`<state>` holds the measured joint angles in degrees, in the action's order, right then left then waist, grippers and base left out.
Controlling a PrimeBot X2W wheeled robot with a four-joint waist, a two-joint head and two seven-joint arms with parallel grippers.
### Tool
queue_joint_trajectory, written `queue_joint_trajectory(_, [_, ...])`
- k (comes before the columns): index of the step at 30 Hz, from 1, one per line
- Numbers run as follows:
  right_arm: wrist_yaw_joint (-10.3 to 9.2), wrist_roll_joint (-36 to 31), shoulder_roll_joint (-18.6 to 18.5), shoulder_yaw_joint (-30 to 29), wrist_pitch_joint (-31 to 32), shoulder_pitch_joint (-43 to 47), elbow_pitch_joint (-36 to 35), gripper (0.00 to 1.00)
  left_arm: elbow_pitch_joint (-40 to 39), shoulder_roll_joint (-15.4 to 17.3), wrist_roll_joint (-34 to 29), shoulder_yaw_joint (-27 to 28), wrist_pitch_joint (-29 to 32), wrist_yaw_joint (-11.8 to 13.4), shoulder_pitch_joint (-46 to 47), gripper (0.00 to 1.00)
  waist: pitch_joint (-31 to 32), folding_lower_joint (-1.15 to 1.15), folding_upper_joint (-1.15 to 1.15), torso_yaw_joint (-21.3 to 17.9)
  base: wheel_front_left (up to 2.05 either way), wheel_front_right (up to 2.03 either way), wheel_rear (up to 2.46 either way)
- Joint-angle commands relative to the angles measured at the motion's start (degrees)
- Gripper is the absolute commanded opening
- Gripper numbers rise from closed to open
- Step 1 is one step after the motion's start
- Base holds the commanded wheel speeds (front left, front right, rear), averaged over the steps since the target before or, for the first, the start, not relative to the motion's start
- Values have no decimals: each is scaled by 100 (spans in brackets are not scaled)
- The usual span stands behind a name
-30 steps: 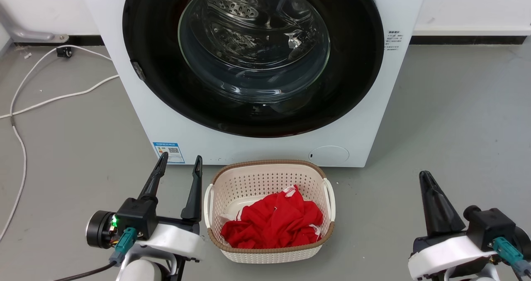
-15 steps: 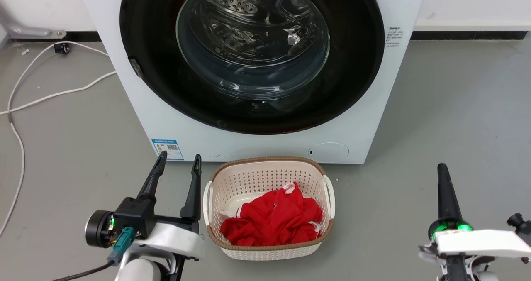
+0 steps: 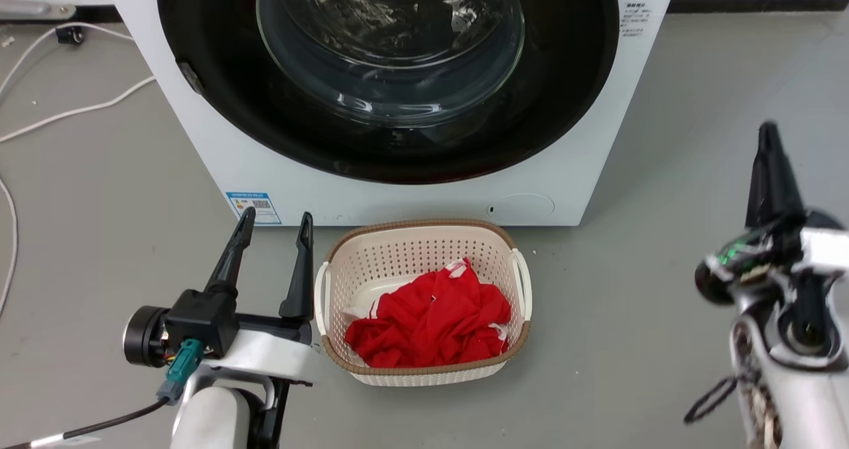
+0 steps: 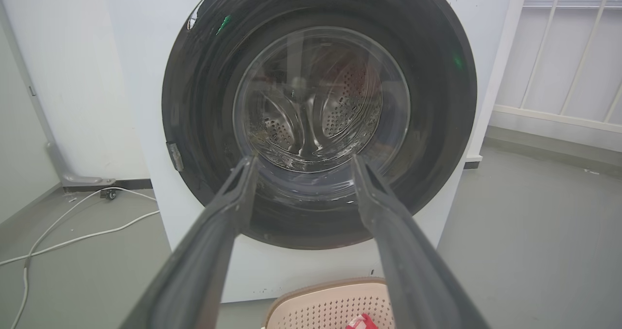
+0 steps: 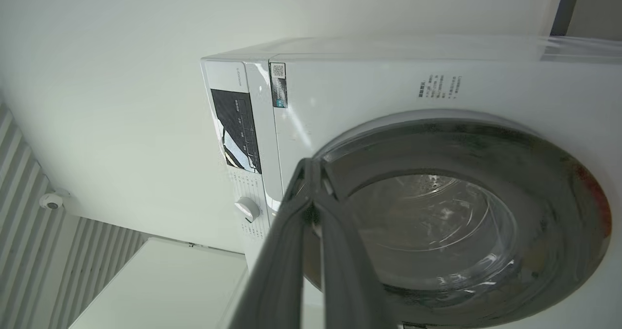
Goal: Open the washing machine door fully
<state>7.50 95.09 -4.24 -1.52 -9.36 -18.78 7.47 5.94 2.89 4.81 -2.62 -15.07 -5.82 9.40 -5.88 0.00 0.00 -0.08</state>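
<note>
**Door shut, mind the basket**

The washing machine door (image 3: 564,104) sits shut on the far machine. Your left claw (image 3: 276,217) is spread wide. Your right claw (image 3: 768,134) is pinched together, holding nothing. The door is shiny (a claw could slip off). A basket (image 3: 424,227) sits near on the grey floor (image 3: 663,270), and an arm might bump it.

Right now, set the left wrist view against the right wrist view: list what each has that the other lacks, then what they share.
Left wrist view: the left gripper with jaws apart, the basket holding red cloth, and a white cable on the floor. Right wrist view: the right gripper with jaws together, the control panel and a knob. Both: the washing machine door, shut against the white machine.
</note>
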Motion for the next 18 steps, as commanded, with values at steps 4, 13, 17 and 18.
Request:
queue_joint_trajectory(4, [-2, 512, -340, -93, 338, -1038, 605, 0, -87, -4, 14, -8, -14, -15, 217, 100, -276, 0, 0, 38, 0, 0, 0])
queue_joint_trajectory(13, [-2, 530, -1262, 317, 696, -2891, 2012, 0, -304, -4, 112, -171, -13, 4, 630, 100, -814, 0, 0, 226, 0, 0, 0])
queue_joint_trajectory(17, [-1, 367, -1708, 717, 956, -4008, 2896, 0, -432, -3, 180, -252, -14, 36, 854, 100, -1154, 0, 0, 321, 0, 0, 0])
queue_joint_trajectory(18, [-1, 317, -1759, 829, 1047, -4222, 3051, 0, -459, -4, 184, -265, -14, 33, 889, 100, -1214, 0, 0, 331, 0, 0, 0])
